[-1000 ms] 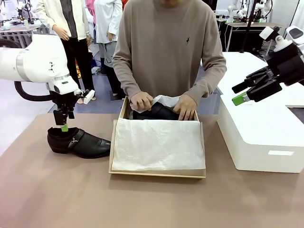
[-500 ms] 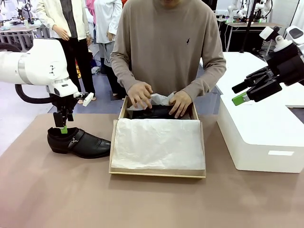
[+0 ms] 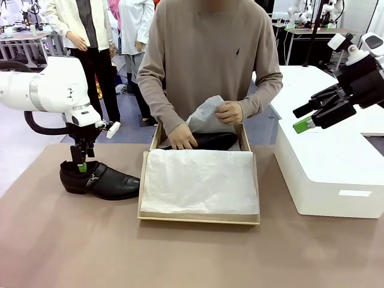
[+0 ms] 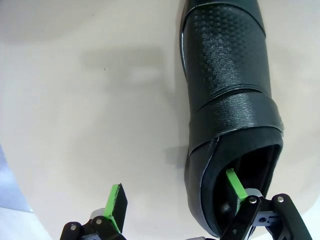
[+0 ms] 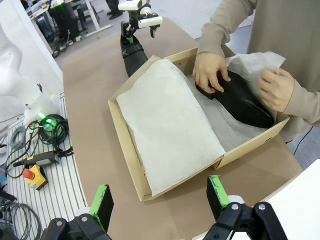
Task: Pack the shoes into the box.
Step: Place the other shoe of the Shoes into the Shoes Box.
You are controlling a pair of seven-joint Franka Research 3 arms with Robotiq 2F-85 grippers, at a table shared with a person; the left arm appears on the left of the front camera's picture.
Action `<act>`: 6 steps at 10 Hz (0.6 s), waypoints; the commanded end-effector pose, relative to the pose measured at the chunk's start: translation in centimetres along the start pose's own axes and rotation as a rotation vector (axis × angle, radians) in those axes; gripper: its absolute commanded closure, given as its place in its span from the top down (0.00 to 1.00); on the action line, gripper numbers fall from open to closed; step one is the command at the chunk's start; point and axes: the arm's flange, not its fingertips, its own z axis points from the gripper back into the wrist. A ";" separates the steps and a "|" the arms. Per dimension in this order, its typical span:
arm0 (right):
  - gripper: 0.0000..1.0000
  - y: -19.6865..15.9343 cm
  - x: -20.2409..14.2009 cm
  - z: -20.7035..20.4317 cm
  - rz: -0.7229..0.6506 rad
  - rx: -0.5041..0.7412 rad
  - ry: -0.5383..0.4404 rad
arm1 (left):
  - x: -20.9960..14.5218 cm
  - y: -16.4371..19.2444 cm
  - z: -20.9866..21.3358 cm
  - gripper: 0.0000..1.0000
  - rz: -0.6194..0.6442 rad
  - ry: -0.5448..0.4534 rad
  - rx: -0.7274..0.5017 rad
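One glossy black shoe (image 3: 102, 182) lies on the table left of the tan box (image 3: 198, 219), toe pointing at the box. My left gripper (image 3: 82, 166) stands open at the shoe's heel. In the left wrist view one green pad (image 4: 235, 184) is inside the shoe (image 4: 225, 95) opening and the other pad (image 4: 116, 202) is outside its wall. The second shoe (image 3: 207, 141) lies at the far side of the box under the person's hand (image 3: 183, 140); the other hand (image 3: 228, 112) lifts tissue paper. My right gripper (image 3: 300, 118) hovers open, high at the right.
White tissue paper (image 3: 198, 180) covers the near part of the box. A big white box (image 3: 330, 171) stands right of it, under my right arm. Cables and a red stop button (image 5: 27, 175) lie beyond the table edge. People stand in the background.
My left gripper has come down a little onto the shoe's heel opening. The person has raised the tissue paper with one hand and pressed the other onto the shoe in the box.
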 end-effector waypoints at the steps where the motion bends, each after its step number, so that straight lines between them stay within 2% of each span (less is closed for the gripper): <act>1: 1.00 -0.3 0.2 -0.2 0.021 0.008 -0.035 | -0.4 0.5 -0.4 1.00 -0.006 0.006 -0.014; 6: 1.00 -0.3 0.2 -0.2 0.021 0.008 -0.035 | -0.4 0.5 -1.9 1.00 -0.023 -0.008 -0.071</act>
